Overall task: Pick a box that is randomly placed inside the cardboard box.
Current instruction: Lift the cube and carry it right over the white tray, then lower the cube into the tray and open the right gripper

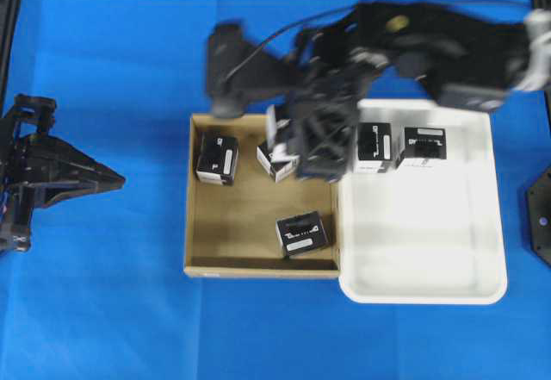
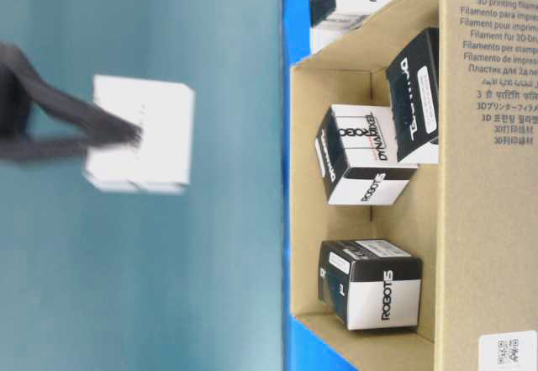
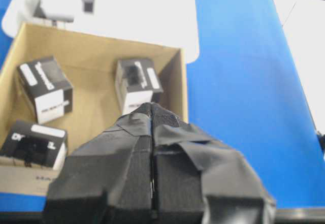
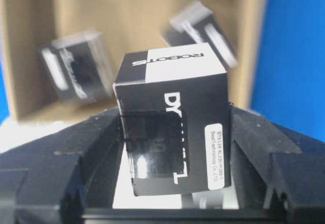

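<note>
The cardboard box is plain brown, with black print running down its outer wall. Each box inside is black with white lettering, a white side and a small white sticker. Beside it sits a white tray. The table cover is bright blue. Both arms are black, and the left gripper is wrapped in dull black tape.

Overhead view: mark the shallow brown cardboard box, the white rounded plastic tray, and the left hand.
shallow brown cardboard box [image 1: 250, 199], overhead view, bare floor
white rounded plastic tray [image 1: 422, 251], overhead view, bare floor
left hand [image 1: 108, 177], overhead view, closed fingertips
</note>
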Robot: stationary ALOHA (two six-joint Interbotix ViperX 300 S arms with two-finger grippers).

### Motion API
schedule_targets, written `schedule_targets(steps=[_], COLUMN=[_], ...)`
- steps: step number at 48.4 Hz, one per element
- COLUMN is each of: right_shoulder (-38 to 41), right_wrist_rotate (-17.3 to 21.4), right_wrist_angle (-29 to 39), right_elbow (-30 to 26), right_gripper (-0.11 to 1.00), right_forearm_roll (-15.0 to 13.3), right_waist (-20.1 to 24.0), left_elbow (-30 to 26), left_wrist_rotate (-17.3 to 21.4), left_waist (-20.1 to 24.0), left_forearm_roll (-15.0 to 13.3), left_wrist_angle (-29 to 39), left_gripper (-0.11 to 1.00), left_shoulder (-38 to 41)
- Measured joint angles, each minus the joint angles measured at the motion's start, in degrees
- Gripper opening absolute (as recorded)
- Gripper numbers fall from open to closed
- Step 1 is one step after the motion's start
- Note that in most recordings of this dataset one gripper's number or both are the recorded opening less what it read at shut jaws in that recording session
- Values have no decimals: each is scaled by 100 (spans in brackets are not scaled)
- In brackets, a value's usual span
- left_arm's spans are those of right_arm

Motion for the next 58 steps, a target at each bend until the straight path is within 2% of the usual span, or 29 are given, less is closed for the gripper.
schedule_targets(steps=[10, 22, 32, 42, 58], right_shoulder=[-633, -1301, -1283, -1116, -606], right_wrist_rotate=[70, 255, 360, 360, 387], right_wrist_angle=[-44, -1055, -1723, -2417, -3120], right_elbow=[1046, 2487, 3366, 3867, 4113], right_gripper=[60, 60, 60, 60, 59], right_forearm_roll=[35, 35, 44, 149, 281], right_waist=[44, 26, 44, 105, 281], left_elbow=[0, 0, 0, 0, 0], left_wrist_rotate=[-9, -9, -9, -18, -18], left_waist=[0, -9, 0, 9, 0], left_forearm_roll=[9, 9, 9, 0, 9], left_wrist_angle=[0, 9, 9, 9, 9], left_gripper=[-7, -7, -7, -7, -7], left_shoulder=[0, 0, 9, 9, 9])
